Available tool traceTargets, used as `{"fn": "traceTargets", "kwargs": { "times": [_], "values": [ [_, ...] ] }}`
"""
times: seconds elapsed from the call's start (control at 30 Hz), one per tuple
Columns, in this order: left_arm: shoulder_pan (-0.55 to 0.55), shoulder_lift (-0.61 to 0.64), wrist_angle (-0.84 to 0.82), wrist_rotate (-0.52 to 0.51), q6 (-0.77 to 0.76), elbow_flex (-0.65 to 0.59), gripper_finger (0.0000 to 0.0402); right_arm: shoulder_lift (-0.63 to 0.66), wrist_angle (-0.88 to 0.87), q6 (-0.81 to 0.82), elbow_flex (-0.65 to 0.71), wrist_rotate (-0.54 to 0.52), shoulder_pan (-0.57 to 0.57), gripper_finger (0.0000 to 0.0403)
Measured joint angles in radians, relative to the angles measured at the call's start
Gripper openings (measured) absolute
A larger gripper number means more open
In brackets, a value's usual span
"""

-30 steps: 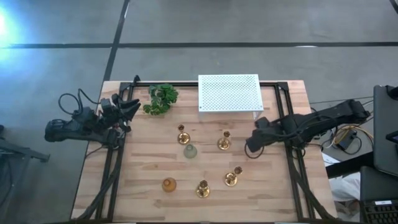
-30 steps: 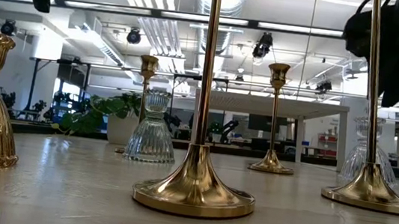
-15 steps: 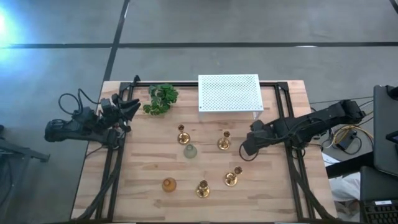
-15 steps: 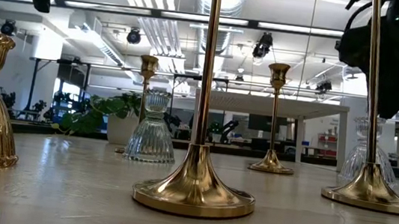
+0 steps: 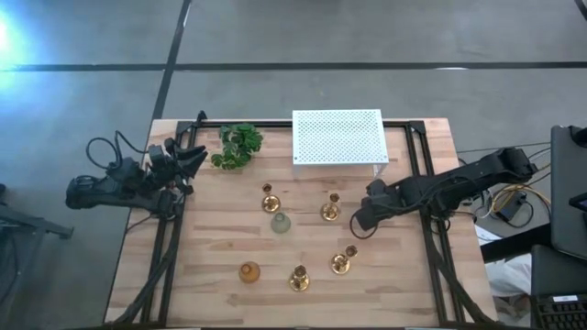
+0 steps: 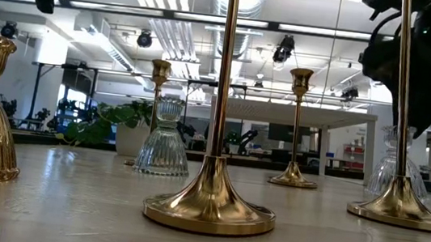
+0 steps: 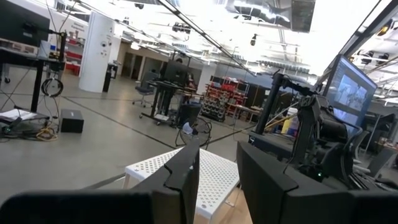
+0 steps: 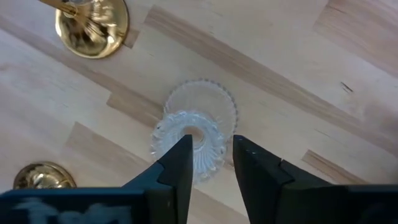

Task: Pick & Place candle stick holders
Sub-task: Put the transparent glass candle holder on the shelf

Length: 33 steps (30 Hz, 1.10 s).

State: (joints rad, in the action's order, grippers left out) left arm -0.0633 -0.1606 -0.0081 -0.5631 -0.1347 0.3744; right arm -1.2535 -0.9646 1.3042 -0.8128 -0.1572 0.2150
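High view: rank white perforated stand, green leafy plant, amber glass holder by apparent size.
1. White perforated stand, clearly the largest.
2. Green leafy plant.
3. Amber glass holder, the smallest.
All three sit on the same tabletop under the overhead camera, so nearness hardly skews the order.

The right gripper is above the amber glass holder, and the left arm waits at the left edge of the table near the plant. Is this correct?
Not quite. The right gripper is above the clear glass holder, as the right wrist view shows; the amber glass holder stands far from it, near the table's front. The rest holds: the left arm waits at the left edge near the plant.
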Motion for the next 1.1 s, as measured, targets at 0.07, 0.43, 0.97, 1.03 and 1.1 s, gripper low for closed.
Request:
{"fn": "traceTargets", "kwargs": {
  "times": [0.07,0.43,0.97,1.03,1.1],
  "values": [
    [0.000,0.000,0.000,0.000,0.001,0.000,0.0112,-0.005,0.030,0.001,0.016,0.001,0.000,0.0095],
    [0.000,0.000,0.000,0.000,0.001,0.000,0.0112,0.008,0.072,0.001,0.036,0.007,0.001,0.0026],
    [0.000,0.000,0.000,0.000,-0.004,0.000,0.0112,0.109,-0.193,-0.054,-0.224,0.019,-0.034,0.0023],
    [0.000,0.000,0.000,0.000,-0.004,0.000,0.0112,0.106,-0.208,-0.094,-0.283,-0.004,-0.055,0.0023],
    [0.000,0.000,0.001,0.000,-0.006,0.000,0.0112,0.104,-0.230,-0.150,-0.341,-0.030,-0.088,0.0023]
  ]
}}
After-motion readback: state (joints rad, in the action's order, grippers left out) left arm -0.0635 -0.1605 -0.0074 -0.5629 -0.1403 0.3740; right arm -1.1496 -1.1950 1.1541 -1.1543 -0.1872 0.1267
